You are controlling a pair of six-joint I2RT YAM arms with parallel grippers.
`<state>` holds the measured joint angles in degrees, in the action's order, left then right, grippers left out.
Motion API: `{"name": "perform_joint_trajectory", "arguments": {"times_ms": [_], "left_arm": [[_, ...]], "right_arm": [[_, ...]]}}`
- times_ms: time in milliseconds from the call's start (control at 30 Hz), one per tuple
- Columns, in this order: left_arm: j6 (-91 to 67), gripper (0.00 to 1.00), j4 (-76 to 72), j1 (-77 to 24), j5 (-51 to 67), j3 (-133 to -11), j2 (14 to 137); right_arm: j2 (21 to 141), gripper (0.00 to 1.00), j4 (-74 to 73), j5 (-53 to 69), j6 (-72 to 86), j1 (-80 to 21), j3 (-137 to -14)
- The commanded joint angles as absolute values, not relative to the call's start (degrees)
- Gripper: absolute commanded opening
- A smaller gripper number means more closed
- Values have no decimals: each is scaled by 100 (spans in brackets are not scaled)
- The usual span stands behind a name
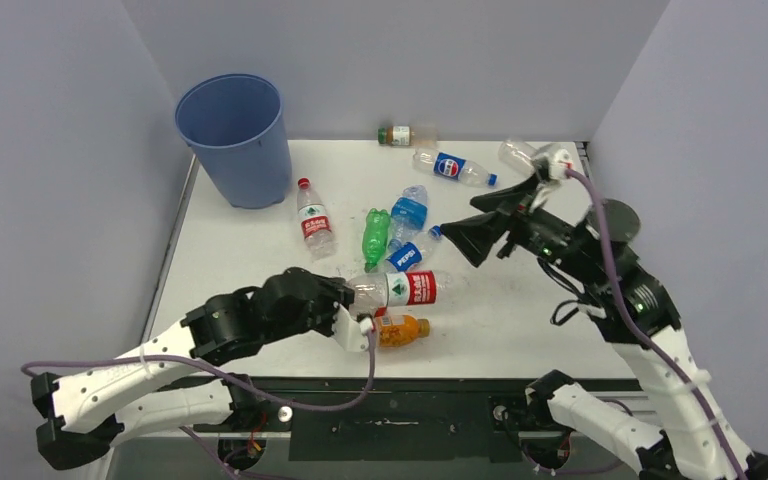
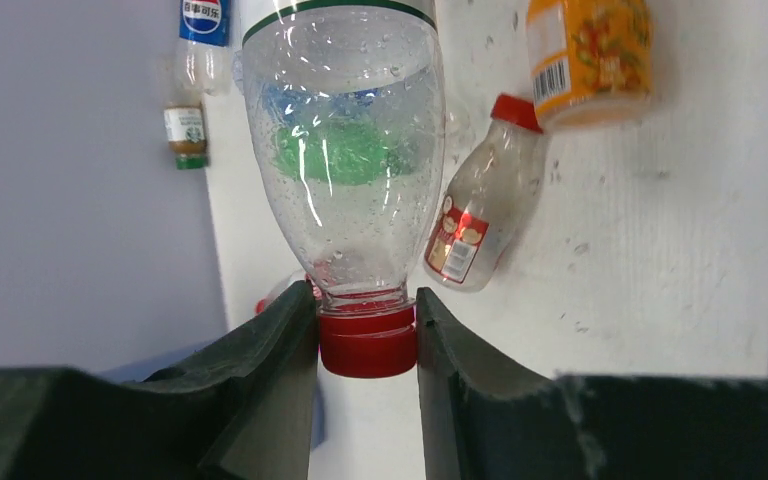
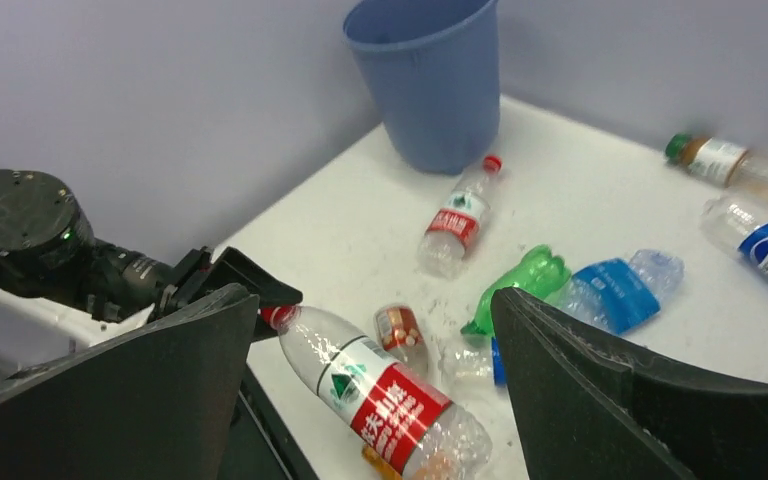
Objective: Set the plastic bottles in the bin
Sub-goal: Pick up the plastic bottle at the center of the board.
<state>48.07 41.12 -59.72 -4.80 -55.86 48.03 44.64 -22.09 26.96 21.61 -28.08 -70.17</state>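
My left gripper (image 1: 357, 302) is shut on the red cap (image 2: 367, 342) of a clear bottle with a red label (image 1: 405, 288), which points right, roughly level, at the table's front. The same bottle shows in the left wrist view (image 2: 345, 150) and the right wrist view (image 3: 380, 395). My right gripper (image 1: 460, 240) is open and empty, held above the table to the right of the bottle cluster, and also shows in its own wrist view (image 3: 375, 300). The blue bin (image 1: 235, 140) stands upright at the far left corner (image 3: 430, 80).
Loose bottles lie on the table: an orange one (image 1: 402, 329), a small clear one with a red cap (image 2: 480, 215), a green one (image 1: 376, 236), a blue-tinted one (image 1: 409, 213), a small Pepsi one (image 1: 412, 252), a larger Pepsi one (image 1: 455, 168), a red-label one (image 1: 314, 222) and a brown one (image 1: 400, 135).
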Motion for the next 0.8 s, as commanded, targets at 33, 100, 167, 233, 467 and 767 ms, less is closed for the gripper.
{"name": "perform_joint_trajectory", "arguments": {"times_ms": [33,100,167,233,467,767], "left_arm": [[7176,0,3840,-6952,-2276,-5316,4818],[7767,0,3353,-7098,-2583,-5129,4763],[8337,0,2940,-7127,-2687,-4976,4687],[8627,0,2699,-7136,-2715,-4948,4637],[8912,0,1852,-7250,-2262,-4755,4177],[7730,0,2720,-7272,-1127,-5199,4099]], "right_arm": [[5895,90,-3531,3008,1157,-3526,-7603],[6146,90,-3559,3000,1026,-3857,-7622],[6282,90,-3664,2988,834,-4149,-7614],[6323,90,-3683,3080,717,-4303,-7472],[5898,90,-3491,3034,531,-4587,-6561],[5079,91,-3103,2078,116,-4870,-6064]]}}
